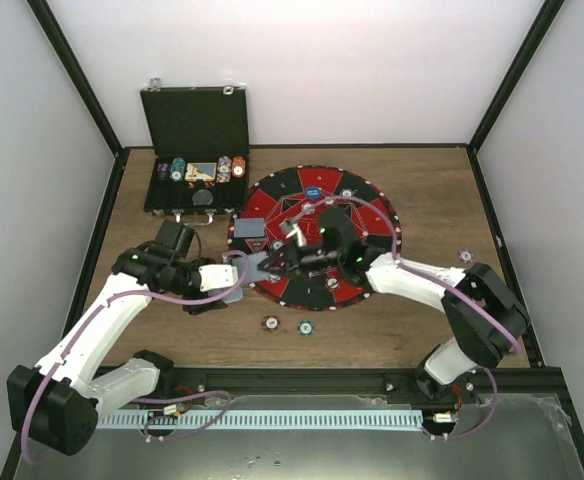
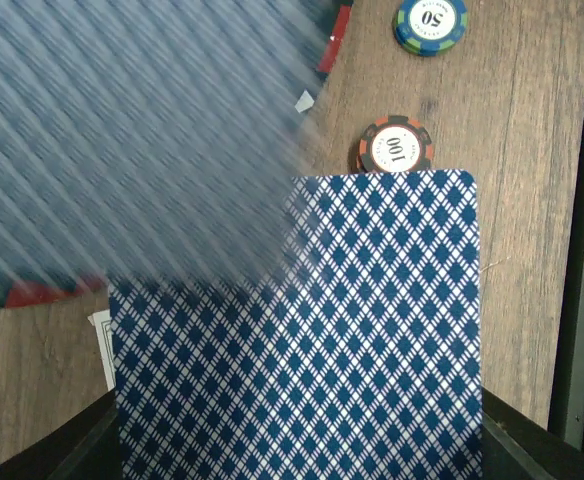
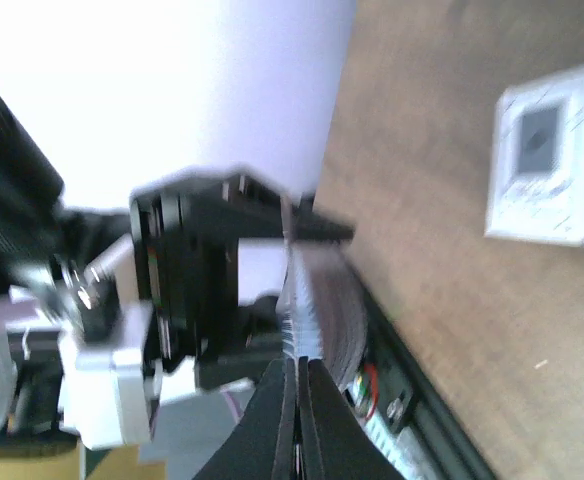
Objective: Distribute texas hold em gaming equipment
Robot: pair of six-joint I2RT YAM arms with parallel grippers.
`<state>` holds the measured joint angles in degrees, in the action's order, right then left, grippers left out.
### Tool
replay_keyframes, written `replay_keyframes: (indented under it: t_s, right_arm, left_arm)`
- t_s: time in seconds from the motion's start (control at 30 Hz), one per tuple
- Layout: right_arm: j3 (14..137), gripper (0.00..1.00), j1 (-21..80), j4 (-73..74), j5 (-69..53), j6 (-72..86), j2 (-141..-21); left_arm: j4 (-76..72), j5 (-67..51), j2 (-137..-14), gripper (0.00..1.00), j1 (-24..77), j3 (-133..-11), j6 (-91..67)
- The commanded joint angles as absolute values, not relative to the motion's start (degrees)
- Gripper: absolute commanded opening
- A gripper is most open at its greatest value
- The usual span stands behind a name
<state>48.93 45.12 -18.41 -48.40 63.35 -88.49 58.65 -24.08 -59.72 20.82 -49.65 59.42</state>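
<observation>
My left gripper (image 1: 240,274) is shut on a deck of playing cards (image 2: 372,340) with a blue diamond-patterned back, held over the near left rim of the mat. In the left wrist view the top card (image 2: 122,130) is a blur, slid off up and to the left. My right gripper (image 3: 298,368) is shut on the edge of that card (image 3: 307,300), right beside the left gripper (image 3: 187,270). Below the deck, two poker chips lie on the wood: a brown-red one (image 2: 396,147) and a teal one (image 2: 430,22). One face-down card (image 1: 249,228) lies on the mat.
The round red-and-black mat (image 1: 357,215) fills the table's middle. An open black case (image 1: 197,120) with chip rows stands at the back left. Another chip (image 1: 465,256) lies right of the mat. A white rectangular thing (image 3: 550,150) lies on the wood in the right wrist view.
</observation>
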Motion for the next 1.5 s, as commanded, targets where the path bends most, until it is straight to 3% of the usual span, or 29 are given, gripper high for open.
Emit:
replay_keyframes:
  t_s: [0.0,0.2,0.4,0.67,0.9,1.03,1.1,1.13,1.33,1.47]
  right_arm:
    - [51.6,0.01,34.9,-12.3,-51.2,58.1,-86.2]
    - [58.9,0.01,24.5,-5.5,-54.9,52.1,-93.5]
    - [78.4,0.01,18.3,5.0,-53.3,45.0,-110.5]
    - [107.7,0.01,16.0,21.4,-45.9,39.5,-134.9]
    - [122.3,0.01,15.2,28.3,-39.8,38.2,-145.2]
    - [125.5,0.12,14.8,30.0,-36.6,36.8,-145.1]
    - [126.2,0.38,14.7,31.3,-35.1,36.0,-144.4]
    - [126.4,0.45,14.6,32.2,-34.2,35.5,-144.0]
    - [123.5,0.52,14.6,35.5,-29.1,33.7,-134.8]
    - [112.7,0.56,16.3,32.4,-27.6,34.5,-124.0]
  left_arm:
    - [60.4,-23.5,-59.3,0.07,20.8,-50.5,60.2]
    - [60.9,-23.6,-59.2,0.07,20.8,-51.1,60.2]
    - [61.7,-23.3,-58.7,0.07,20.8,-51.1,60.2]
    - [62.6,-23.1,-58.0,0.07,20.8,-51.4,60.4]
    - [63.1,-23.8,-57.5,0.07,20.8,-51.1,60.5]
    - [63.0,-23.7,-57.4,0.07,20.8,-51.0,60.7]
    - [62.9,-23.8,-57.5,0.07,20.8,-51.1,60.6]
    - [63.0,-23.9,-57.5,0.07,20.8,-51.2,60.4]
    - [62.8,-23.8,-57.0,0.07,20.8,-50.7,60.0]
    - [62.3,-23.7,-57.6,0.07,20.8,-50.7,59.6]
